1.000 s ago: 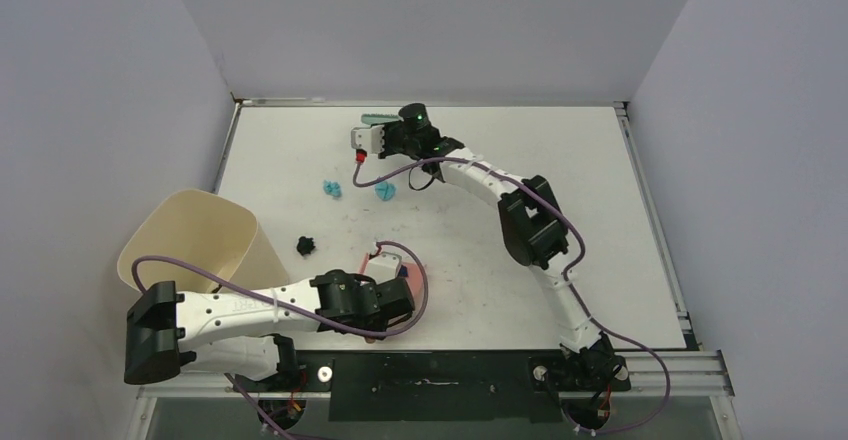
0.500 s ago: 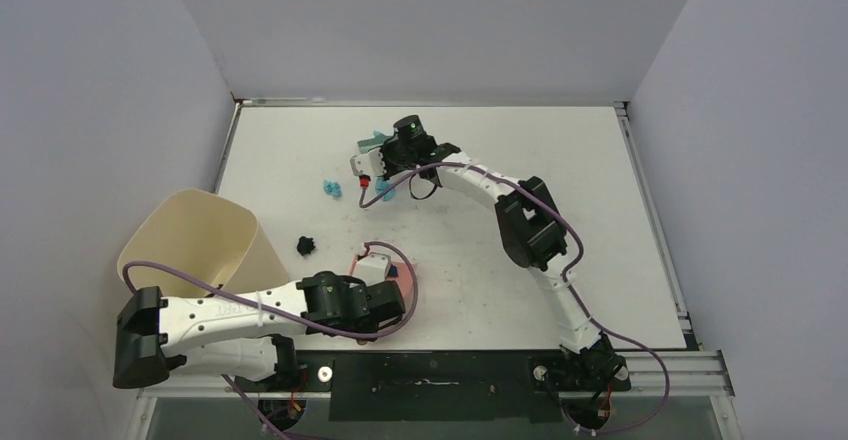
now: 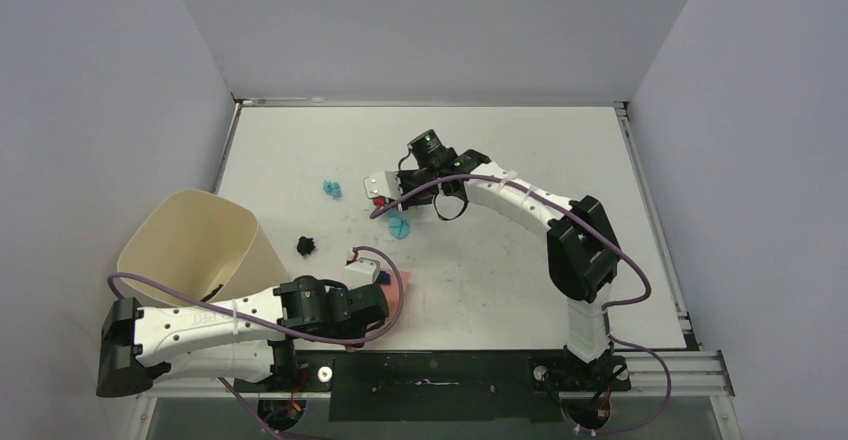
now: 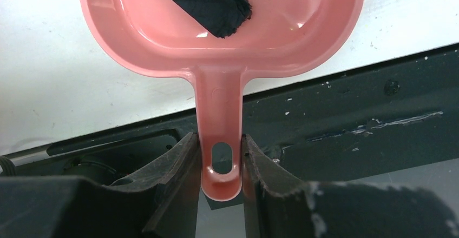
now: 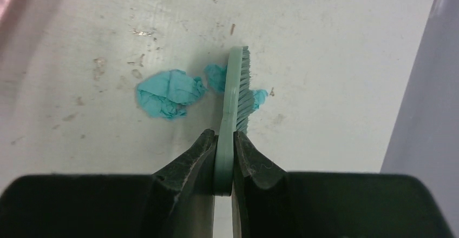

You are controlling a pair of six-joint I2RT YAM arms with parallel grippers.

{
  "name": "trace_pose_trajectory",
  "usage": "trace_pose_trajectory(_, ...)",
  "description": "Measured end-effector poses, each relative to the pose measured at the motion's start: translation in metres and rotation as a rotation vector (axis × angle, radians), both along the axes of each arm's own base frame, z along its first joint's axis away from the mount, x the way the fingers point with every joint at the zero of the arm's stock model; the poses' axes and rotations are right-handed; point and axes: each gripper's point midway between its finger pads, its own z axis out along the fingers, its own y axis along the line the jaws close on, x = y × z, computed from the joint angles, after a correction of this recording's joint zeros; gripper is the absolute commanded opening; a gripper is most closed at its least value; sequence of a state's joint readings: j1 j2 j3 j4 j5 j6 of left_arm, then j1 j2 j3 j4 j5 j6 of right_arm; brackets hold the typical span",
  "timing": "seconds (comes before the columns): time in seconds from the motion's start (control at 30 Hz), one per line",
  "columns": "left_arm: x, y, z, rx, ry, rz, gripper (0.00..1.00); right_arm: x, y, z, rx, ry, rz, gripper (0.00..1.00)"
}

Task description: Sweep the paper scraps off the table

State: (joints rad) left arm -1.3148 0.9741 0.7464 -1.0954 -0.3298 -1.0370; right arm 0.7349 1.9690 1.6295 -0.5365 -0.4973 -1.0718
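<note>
top and wrist views of a two-arm sweeping set-up. the left hand (image 4: pixel 220 154) is clenched on the handle of the pink dustpan (image 4: pixel 216 48), one finger pressed to each side of the handle's pierced end. the pan rests at the near edge of the table (image 3: pixel 520 150), left of centre, with its handle reaching back over the dark base rail (image 4: pixel 352 113). a dark paper scrap (image 4: pixel 208 0) lies inside the pan, towards its far part. the right hand (image 5: pixel 224 149) is clenched on the handle of the teal brush (image 5: pixel 238 84), which stands on edge, its head down at the table about the middle of the surface. of the paper scraps outside the pan, a large teal wad (image 5: pixel 169 93) lies just beside the brush on its smooth side, apart from it, between the two hands. smaller teal bits (image 5: pixel 216 77) sit close against the brush head, one on each side; whether they touch it cannot be told. a further teal scrap (image 3: pixel 331 188) lies well to the left of the brush. a black wad (image 3: pixel 305 246) lies nearer, just beside the beige bin (image 3: pixel 190 235), which stands at the table's left edge towards the near side.
</note>
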Motion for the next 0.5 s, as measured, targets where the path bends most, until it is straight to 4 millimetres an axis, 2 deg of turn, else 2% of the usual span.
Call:
trace_pose_trajectory(0.13, -0.006, -0.001, -0.004, 0.017, 0.034, -0.018, 0.0, -0.027, -0.012, 0.01, 0.021, 0.085, -0.039, 0.05)
trace_pose_trajectory(0.33, -0.011, 0.001, -0.018, 0.074, 0.077, -0.04, 0.0, -0.055, -0.031, 0.029, 0.053, 0.219, -0.143, 0.06)
trace_pose_trajectory(0.5, -0.009, -0.006, -0.029, 0.109, 0.085, -0.069, 0.0, -0.069, -0.036, 0.027, 0.058, 0.342, -0.237, 0.06)
